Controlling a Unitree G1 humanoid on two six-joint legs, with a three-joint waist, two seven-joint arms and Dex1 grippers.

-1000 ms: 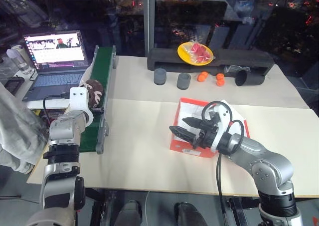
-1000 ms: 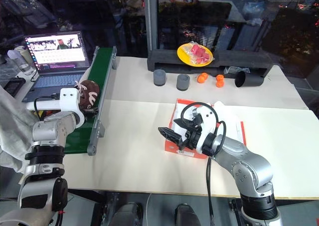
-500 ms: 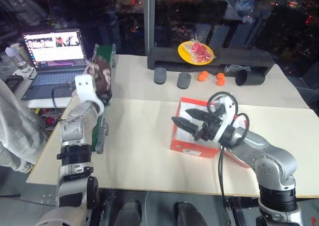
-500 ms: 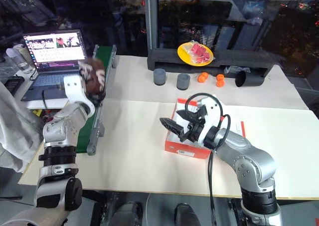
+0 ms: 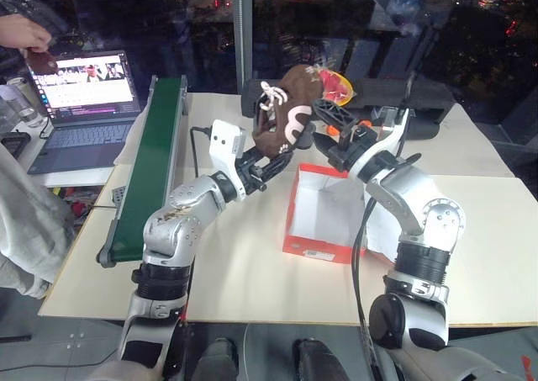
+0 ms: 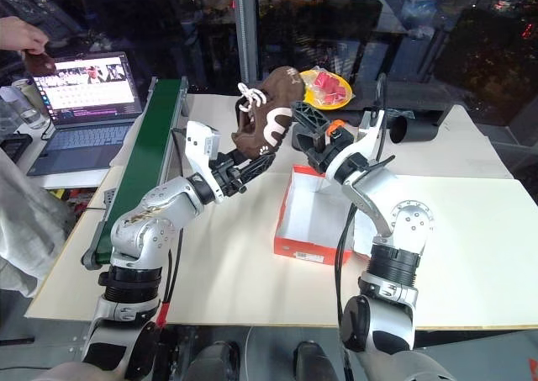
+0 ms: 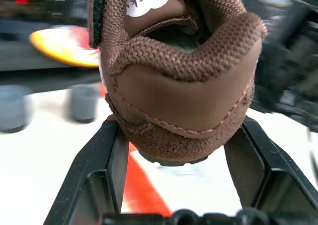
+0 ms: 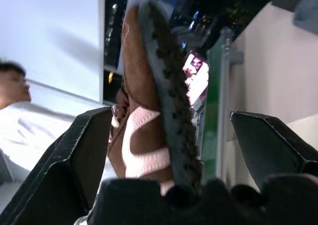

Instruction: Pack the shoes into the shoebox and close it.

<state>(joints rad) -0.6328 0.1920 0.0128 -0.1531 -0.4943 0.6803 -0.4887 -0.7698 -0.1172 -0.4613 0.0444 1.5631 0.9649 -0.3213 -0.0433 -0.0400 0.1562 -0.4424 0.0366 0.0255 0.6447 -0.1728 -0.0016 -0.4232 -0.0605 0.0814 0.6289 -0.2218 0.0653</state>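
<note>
One brown shoe [image 5: 287, 110] with white curved markings hangs in the air above the far left corner of the shoebox [image 5: 319, 248]. My left gripper [image 5: 276, 151] is shut on its heel, and the left wrist view shows the heel of the shoe [image 7: 179, 96] pinched between both fingers [image 7: 102, 170]. My right gripper [image 5: 319, 125] is open just right of the shoe's toe. In the right wrist view the shoe's sole [image 8: 164, 101] stands between the spread fingers [image 8: 82, 150]. The red-orange shoebox is open on the table, its inside white.
A green conveyor belt [image 5: 150, 158] runs along the table's left side, with a laptop [image 5: 80, 87] beyond it. A person's hand [image 5: 25, 32] shows at the far left. A yellow plate [image 5: 340, 85] and a black tube [image 5: 427, 130] sit at the back.
My left arm lifted the shoe off the conveyor and swung it right, over the shoebox's corner. My right gripper rose, rolled and now sits beside the shoe's toe.
</note>
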